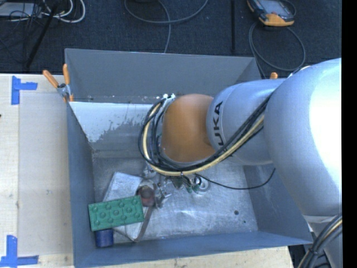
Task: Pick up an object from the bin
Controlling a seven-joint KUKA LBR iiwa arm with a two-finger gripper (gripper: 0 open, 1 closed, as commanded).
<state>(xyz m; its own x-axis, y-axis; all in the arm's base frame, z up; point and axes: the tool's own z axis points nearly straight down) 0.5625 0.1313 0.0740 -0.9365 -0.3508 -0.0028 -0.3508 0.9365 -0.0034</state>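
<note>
Camera view, green studded brick (116, 213) lying left-right, fingers (150, 196) at right end, closure unclear.

- Grey metal bin (156, 74): matt walls, floor scuffed pale.
- Green studded plastic brick (114, 214), lower left: smooth, matt.
- Rounded orange wrist cover (184, 127): smooth, softly glossy.
</note>
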